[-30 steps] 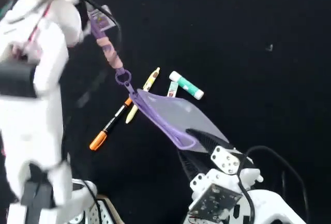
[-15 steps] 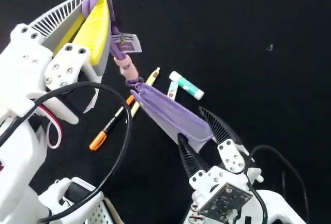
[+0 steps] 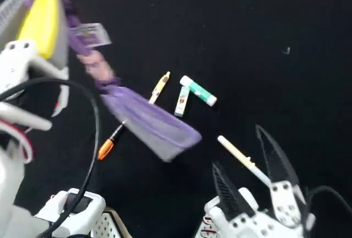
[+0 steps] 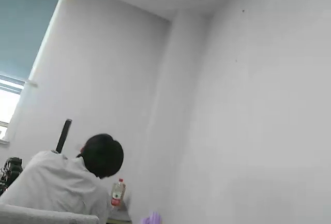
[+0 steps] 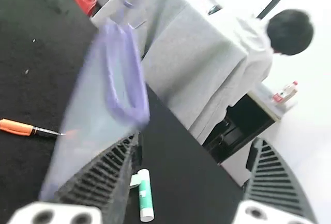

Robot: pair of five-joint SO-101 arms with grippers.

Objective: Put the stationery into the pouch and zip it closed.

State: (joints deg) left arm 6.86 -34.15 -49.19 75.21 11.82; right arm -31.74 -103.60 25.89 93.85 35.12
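My left gripper (image 3: 41, 15), with its yellow jaw, is raised at the far left and shut on the purple strap (image 3: 82, 43) of the pouch (image 3: 148, 122). The translucent purple pouch hangs tilted above the table. It also appears close up in the right wrist view as pouch (image 5: 111, 92). My right gripper (image 3: 239, 150) stands open near the front edge, apart from the pouch, with nothing held. On the black cloth lie an orange pen (image 3: 108, 146), a yellow pen (image 3: 160, 86), a small tube (image 3: 182, 100), a green-and-white glue stick (image 3: 198, 90) and a cream pen (image 3: 236, 151).
The black cloth (image 3: 286, 51) covers the whole table, with open room on its right half. A cable (image 3: 88, 128) loops from the left arm over the front left. The left arm's base (image 3: 74, 210) stands at the near edge.
My right gripper let go of the pouch's end and rose, shifting slightly right. The left arm swung the pouch leftward, uncovering the cream pen.
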